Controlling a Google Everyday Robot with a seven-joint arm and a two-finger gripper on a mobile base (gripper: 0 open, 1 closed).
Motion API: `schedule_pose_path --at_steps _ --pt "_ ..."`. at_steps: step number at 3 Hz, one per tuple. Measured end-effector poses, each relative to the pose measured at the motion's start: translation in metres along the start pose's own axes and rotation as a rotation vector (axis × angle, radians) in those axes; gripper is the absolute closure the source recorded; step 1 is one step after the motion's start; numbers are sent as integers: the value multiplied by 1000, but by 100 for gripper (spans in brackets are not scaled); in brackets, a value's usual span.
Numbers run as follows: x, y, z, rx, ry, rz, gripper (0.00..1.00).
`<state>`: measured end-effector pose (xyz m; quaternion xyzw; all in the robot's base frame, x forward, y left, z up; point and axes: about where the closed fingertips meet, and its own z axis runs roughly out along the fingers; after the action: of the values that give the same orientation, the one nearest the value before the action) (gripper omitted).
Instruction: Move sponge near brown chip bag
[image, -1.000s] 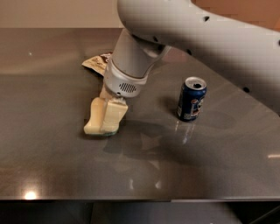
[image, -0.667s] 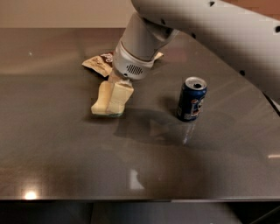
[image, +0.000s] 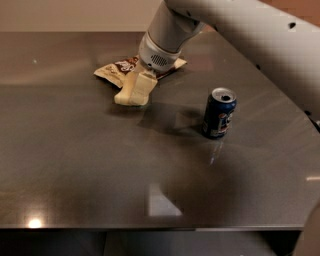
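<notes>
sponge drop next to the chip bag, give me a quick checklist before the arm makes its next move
1. Sponge held in the jaws of the gripper, which sits just in front of the brown chip bag: ok
2. Sponge close to the bag: ok, its upper end is at the bag's front edge
3. Sponge lying flat on the table: not ok, it is tilted
4. Blue soda can out of the way: ok, upright and well apart
5. Bag free of the gripper: cannot tell, the arm hides part of it
</notes>
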<state>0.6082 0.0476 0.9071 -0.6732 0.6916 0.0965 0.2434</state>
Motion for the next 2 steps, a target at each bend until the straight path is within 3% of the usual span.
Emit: schedule_pose_path --at_steps 1,2 --pt "8 -28 9 42 17 12 96" --pt "16 -46 15 63 49 16 77"
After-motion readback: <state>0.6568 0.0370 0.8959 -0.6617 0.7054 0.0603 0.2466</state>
